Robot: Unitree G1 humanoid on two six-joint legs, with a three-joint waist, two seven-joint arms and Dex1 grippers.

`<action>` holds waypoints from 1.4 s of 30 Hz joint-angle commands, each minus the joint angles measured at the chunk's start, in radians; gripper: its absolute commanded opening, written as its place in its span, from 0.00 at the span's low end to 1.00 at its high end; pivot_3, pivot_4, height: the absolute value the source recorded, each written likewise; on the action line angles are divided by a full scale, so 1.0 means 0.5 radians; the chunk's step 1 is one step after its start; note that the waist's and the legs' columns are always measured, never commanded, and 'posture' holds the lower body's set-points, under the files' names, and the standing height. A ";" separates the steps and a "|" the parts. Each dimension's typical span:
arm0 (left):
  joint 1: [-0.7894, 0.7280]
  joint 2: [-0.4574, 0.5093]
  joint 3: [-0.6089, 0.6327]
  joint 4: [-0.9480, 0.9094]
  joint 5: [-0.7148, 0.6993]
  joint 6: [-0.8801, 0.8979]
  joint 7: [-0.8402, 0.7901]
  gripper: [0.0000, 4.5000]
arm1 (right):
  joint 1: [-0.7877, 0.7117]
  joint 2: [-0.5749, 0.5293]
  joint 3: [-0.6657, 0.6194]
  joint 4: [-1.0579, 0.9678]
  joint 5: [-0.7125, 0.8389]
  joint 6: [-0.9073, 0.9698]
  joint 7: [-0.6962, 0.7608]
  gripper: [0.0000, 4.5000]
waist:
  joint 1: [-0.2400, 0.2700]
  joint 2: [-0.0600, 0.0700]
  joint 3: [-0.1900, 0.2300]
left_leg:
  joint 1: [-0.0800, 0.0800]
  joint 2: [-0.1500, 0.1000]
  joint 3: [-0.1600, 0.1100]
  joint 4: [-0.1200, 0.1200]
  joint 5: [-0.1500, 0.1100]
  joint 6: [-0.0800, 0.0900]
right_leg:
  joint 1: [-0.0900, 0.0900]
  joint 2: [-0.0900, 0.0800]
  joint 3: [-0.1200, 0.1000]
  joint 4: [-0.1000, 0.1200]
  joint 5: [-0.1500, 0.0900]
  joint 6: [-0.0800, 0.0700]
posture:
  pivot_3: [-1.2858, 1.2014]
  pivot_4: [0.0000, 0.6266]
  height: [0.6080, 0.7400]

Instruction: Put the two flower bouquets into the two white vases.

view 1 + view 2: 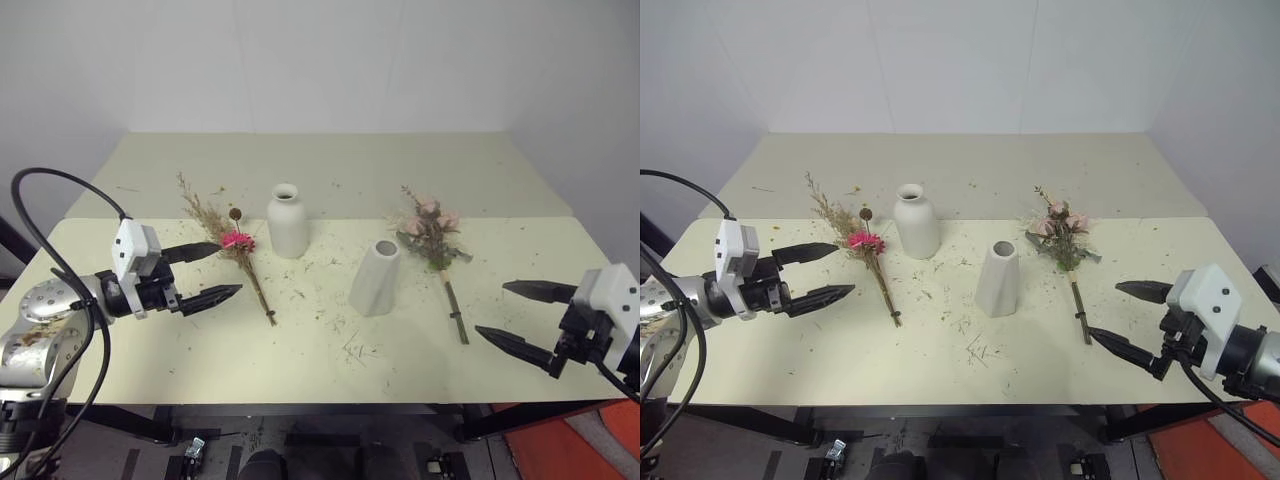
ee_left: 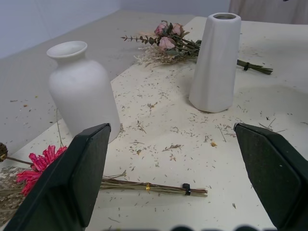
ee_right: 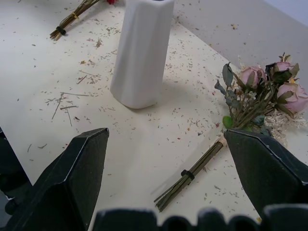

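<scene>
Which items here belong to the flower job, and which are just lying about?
Job items:
- slim bright pink bouquet with beige dried grass
- fuller pale pink rose bouquet
- white bottle-shaped ceramic vase
- white tapered neckless ceramic vase

Lying about:
- scattered dried plant bits on the pale table

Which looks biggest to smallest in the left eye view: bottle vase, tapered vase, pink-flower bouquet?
1. Pink-flower bouquet, longest, lying flat.
2 and 3. Bottle vase and tapered vase look alike; the tapered one stands nearer the camera, so unsure.
</scene>
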 commanded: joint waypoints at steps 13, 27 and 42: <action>0.020 -0.073 0.147 -0.207 0.007 0.158 0.408 0.99 | -0.132 -0.053 -0.022 -0.054 0.051 0.010 -0.074 1.00 | -0.002 0.000 0.000 | 0.000 0.000 0.000 0.000 0.000 0.000 | 0.000 0.000 0.000 0.000 0.000 0.000 | 0.52 0.24 1.00; -0.963 -1.145 -0.136 -0.321 0.630 2.118 2.396 0.99 | -1.061 -0.261 0.500 0.035 0.108 0.152 -0.179 1.00 | 0.008 -0.006 0.002 | -0.004 -0.008 -0.015 0.005 0.001 -0.002 | 0.003 -0.001 -0.006 -0.001 0.005 0.004 | 0.52 0.24 1.00; -1.492 -1.826 0.307 0.238 1.233 2.391 2.937 0.99 | -1.008 -0.245 0.528 -0.002 0.055 0.138 -0.196 1.00 | 0.007 -0.007 0.003 | -0.019 -0.010 -0.018 0.007 0.005 -0.008 | -0.006 -0.004 -0.007 -0.003 0.006 0.004 | 0.52 0.24 1.00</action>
